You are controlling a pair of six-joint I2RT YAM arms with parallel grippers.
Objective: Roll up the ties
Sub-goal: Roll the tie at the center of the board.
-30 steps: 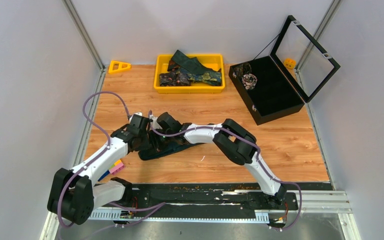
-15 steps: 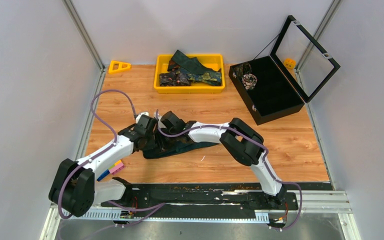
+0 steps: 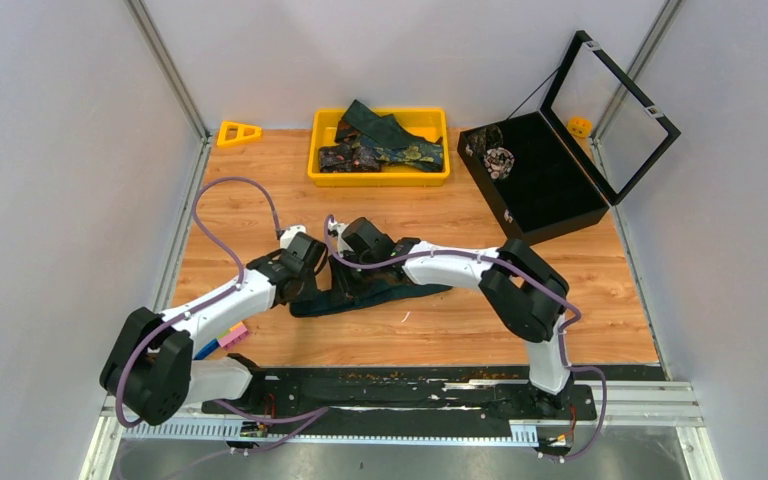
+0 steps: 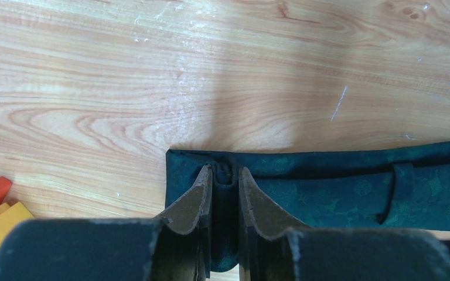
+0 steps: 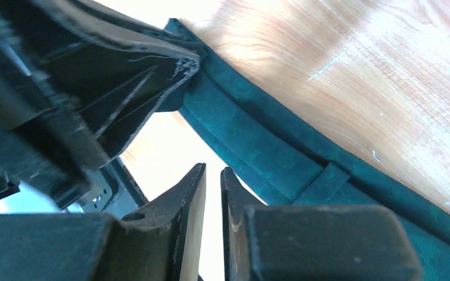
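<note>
A dark teal-green tie (image 3: 400,290) lies on the wooden table in front of both arms. In the left wrist view its folded end (image 4: 340,193) stretches off to the right. My left gripper (image 4: 225,172) is shut on that end, and fabric fills the gap between its fingers. My right gripper (image 5: 212,171) hovers just beside the tie (image 5: 258,146), its jaws only a narrow slit apart with nothing between them. The left gripper's fingers (image 5: 140,76) show close by in the right wrist view. More ties (image 3: 380,145), patterned and teal, are piled in the yellow tray.
The yellow tray (image 3: 378,179) stands at the back centre. A black case (image 3: 550,195) with its clear lid raised is at the back right, a rolled item (image 3: 498,160) inside. A yellow triangle piece (image 3: 238,132) lies at the back left, and toy blocks (image 3: 232,335) sit near the left arm.
Both arms have shifted to the right and slightly away from the bases, and the teal tie has been dragged right with them. The left gripper's hold on the tie is unchanged.
</note>
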